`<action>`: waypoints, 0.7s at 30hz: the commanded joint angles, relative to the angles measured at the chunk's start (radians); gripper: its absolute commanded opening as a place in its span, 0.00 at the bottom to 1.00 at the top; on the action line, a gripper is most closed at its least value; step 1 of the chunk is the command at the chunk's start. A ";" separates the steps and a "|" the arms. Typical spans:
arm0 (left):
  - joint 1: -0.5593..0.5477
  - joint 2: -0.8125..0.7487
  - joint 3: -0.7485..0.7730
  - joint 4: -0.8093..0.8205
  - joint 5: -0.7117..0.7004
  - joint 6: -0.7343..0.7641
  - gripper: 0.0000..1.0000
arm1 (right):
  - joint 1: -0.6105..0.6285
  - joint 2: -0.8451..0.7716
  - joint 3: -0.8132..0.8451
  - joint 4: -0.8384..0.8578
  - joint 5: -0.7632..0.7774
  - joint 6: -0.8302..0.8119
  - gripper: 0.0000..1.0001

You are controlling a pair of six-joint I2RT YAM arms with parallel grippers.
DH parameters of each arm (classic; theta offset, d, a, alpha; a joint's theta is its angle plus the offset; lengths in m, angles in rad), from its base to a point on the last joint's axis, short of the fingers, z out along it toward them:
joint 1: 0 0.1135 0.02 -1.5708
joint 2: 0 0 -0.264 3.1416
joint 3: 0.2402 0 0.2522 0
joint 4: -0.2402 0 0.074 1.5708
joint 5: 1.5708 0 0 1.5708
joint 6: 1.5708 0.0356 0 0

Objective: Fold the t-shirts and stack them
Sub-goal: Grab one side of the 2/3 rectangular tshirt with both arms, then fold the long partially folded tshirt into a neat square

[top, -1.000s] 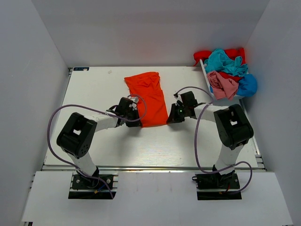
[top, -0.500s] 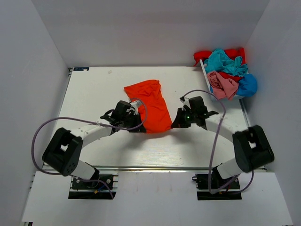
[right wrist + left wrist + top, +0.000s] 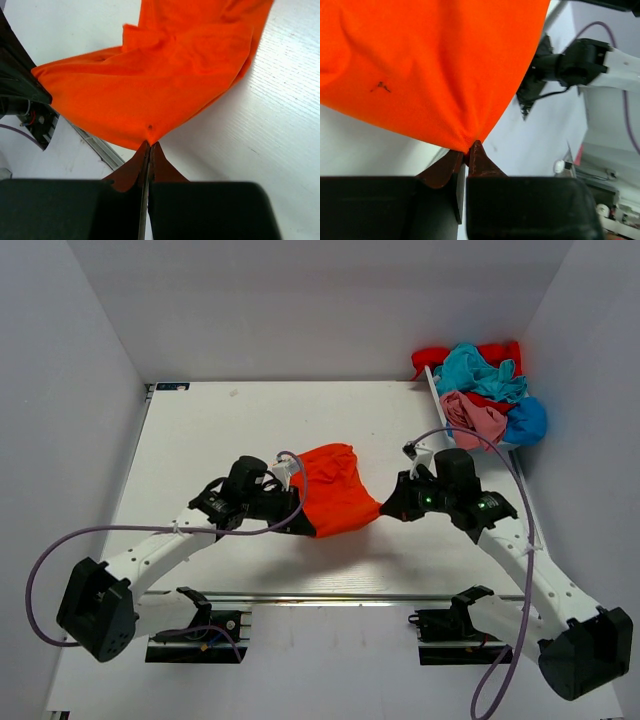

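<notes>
The bright orange-red t-shirt (image 3: 335, 490) hangs stretched between my two grippers above the middle of the table. My left gripper (image 3: 301, 524) is shut on its near left corner; in the left wrist view the cloth (image 3: 435, 70) runs into the gripper (image 3: 467, 151). My right gripper (image 3: 386, 508) is shut on the near right corner; in the right wrist view the shirt (image 3: 160, 85) spreads from the gripper (image 3: 149, 144). The far end of the shirt still rests on the table. The teal (image 3: 475, 370), pink (image 3: 472, 420), red (image 3: 440, 358) and blue (image 3: 527, 420) t-shirts lie heaped at the back right.
A white bin (image 3: 436, 400) at the table's back right corner holds the heap of shirts. White walls close in the left, back and right sides. Purple cables loop from both arms. The table's metal front rail (image 3: 330, 596) runs near the arm bases.
Both grippers have lifted the near edge of the orange-red shirt and pulled it toward the front of the table. Both arms have stretched out and the shirt has bunched up shorter.
</notes>
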 commanded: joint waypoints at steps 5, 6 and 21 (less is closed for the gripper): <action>-0.004 -0.109 0.101 -0.092 0.010 -0.014 0.00 | -0.002 -0.035 0.170 -0.085 0.001 -0.028 0.00; -0.004 -0.122 0.119 -0.104 -0.012 -0.014 0.00 | 0.000 -0.032 0.176 -0.076 0.006 -0.030 0.00; 0.016 0.095 0.193 -0.068 -0.084 -0.012 0.00 | -0.003 0.226 0.329 -0.013 0.107 0.073 0.00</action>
